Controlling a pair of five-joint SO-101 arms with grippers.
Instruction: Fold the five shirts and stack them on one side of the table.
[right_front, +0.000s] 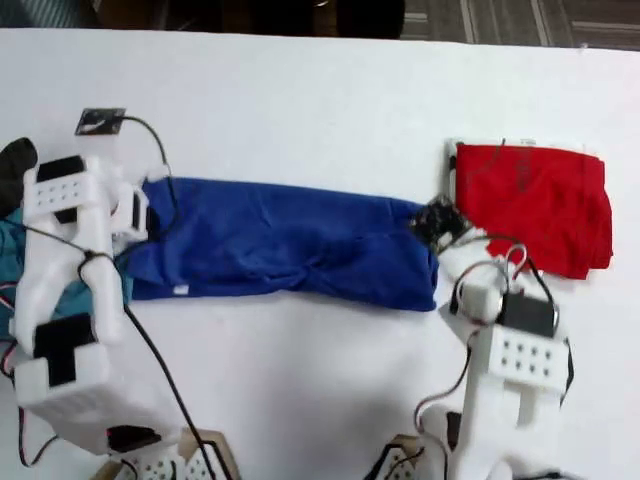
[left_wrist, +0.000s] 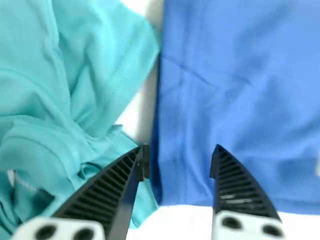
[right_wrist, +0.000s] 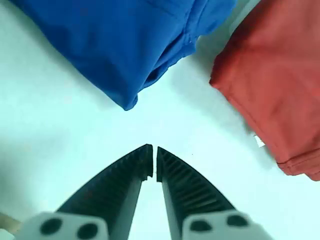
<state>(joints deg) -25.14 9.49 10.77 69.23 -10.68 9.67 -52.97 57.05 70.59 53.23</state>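
Note:
A blue shirt (right_front: 280, 240) lies folded into a long strip across the middle of the white table (right_front: 320, 90). My left gripper (left_wrist: 177, 155) stands open over the blue shirt (left_wrist: 235, 90) at its left end, one finger near its edge, next to a teal shirt (left_wrist: 55, 95). The teal shirt (right_front: 15, 260) lies crumpled under the left arm. A folded red shirt (right_front: 535, 205) rests at the right. My right gripper (right_wrist: 154, 162) is shut on nothing, above bare table beside the blue shirt's corner (right_wrist: 125, 45) and the red shirt (right_wrist: 270, 85).
A small black square (right_front: 100, 121) with a cable lies at the back left. A dark object (right_front: 15, 165) sits at the left edge. Cables trail along both arms. The table's far half and front middle are bare.

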